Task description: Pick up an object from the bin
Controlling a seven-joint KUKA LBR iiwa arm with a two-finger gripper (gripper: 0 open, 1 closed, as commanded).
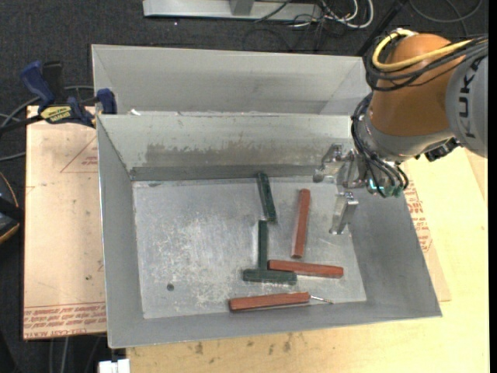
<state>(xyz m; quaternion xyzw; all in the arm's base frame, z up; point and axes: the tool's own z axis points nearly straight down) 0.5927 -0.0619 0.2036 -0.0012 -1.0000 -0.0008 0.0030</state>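
The nearest red-brown bar [300, 224] lies right of the bin's [194, 231] middle, its long axis running from back wall to front edge. The gripper [342, 208] hangs just beside it, toward the right wall; whether it is open or closed cannot be told. In all there are three red-brown bars and three dark green bars [266, 196].
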